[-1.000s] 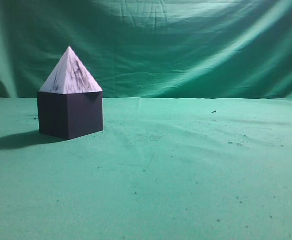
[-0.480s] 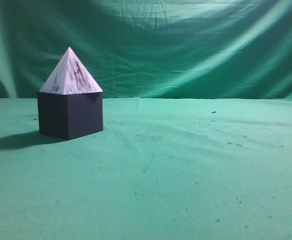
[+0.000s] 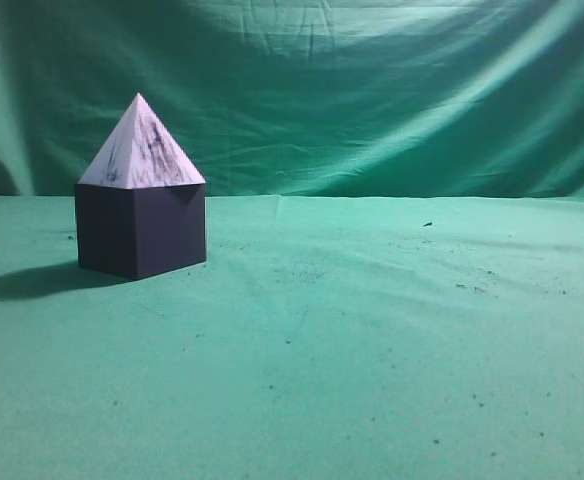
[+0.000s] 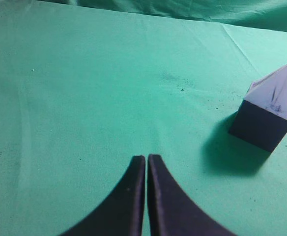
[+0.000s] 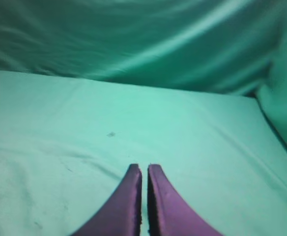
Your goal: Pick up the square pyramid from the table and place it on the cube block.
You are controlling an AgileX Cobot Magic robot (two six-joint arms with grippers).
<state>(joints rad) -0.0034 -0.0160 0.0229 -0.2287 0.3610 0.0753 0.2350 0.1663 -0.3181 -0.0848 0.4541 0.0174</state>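
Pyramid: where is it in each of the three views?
Exterior: pyramid left of centre, sitting on the dark cube.
Left wrist: far right edge, atop the same cube.
Right wrist: not in it.
Shared landmark: the cube.

In the exterior view neither arm shows, and the far faces of the cube block (image 3: 140, 229) and the square pyramid (image 3: 142, 147) are turned away; the table (image 3: 372, 350) runs past the left, right and lower edges. In the left wrist view the pyramid's tip nearly meets the right edge, and the left gripper (image 4: 146, 160) is cut off below; the right wrist view is soft and blurred, the right gripper (image 5: 144, 169) likewise cut off below.
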